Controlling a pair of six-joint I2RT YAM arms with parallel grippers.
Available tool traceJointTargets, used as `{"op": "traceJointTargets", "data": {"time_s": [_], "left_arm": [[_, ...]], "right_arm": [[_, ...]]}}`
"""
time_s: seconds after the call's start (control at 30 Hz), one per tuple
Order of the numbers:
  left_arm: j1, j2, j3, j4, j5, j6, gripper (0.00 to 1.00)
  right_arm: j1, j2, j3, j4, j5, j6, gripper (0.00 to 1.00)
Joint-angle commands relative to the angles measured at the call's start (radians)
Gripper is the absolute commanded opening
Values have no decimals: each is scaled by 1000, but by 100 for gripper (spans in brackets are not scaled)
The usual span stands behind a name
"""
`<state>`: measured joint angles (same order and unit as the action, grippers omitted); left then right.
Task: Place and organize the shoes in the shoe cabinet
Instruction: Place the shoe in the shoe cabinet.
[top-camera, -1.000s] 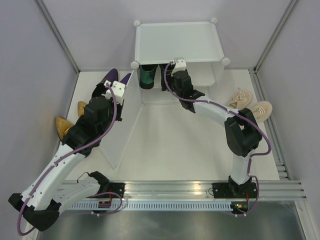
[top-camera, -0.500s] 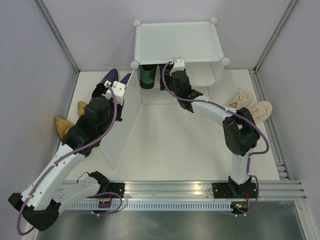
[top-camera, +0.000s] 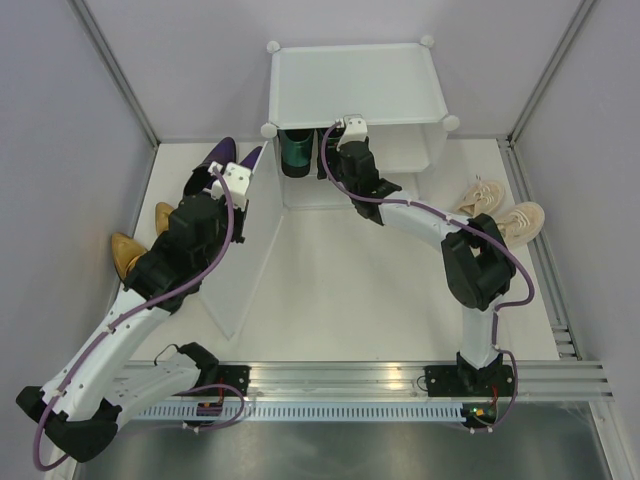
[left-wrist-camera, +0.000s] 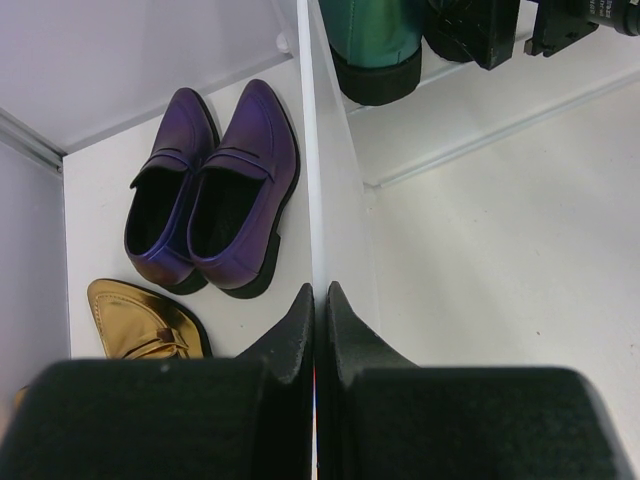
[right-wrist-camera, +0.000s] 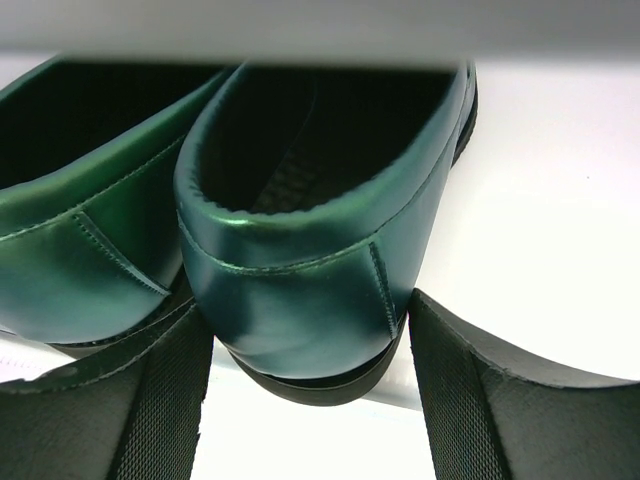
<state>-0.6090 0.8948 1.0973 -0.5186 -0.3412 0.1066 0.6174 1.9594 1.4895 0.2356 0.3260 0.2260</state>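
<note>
Two green loafers (right-wrist-camera: 290, 270) stood side by side, heels outward, in the upper tier of the white shoe cabinet (top-camera: 355, 80). The right tool (right-wrist-camera: 305, 305) gripped the heel of the right-hand one, with one finger on each side. The left tool (left-wrist-camera: 318, 300) was closed on the top edge of the frosted door panel (top-camera: 250, 270), which stood open at the cabinet's left. Left of the panel, on the table (top-camera: 350, 290), lay the purple shoes (left-wrist-camera: 245, 185), with the gold loafers (left-wrist-camera: 140, 320) just beside them. The beige sneakers (top-camera: 500, 210) lay to the cabinet's right.
</note>
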Motion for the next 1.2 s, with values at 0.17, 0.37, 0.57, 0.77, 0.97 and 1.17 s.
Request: {"op": "traceJointTargets", "data": {"time_s": [0.17, 0.37, 0.57, 0.77, 0.97, 1.17], "left_arm": [[-41, -11, -27, -40, 137, 16, 2], [-44, -14, -28, -40, 133, 18, 2], [-44, -14, -31, -38, 117, 21, 2], [-44, -16, -34, -38, 116, 24, 2], [-44, -16, -34, -35, 114, 24, 2], [-44, -16, -37, -34, 105, 28, 2]], "right_arm": [[36, 32, 37, 84, -74, 36, 54], [36, 4, 2, 91, -67, 38, 63], [36, -16, -14, 84, -56, 39, 77], [38, -30, 0, 57, -58, 42, 88], [36, -53, 5, 33, -47, 30, 93], [28, -97, -1, 1, -24, 24, 95]]}}
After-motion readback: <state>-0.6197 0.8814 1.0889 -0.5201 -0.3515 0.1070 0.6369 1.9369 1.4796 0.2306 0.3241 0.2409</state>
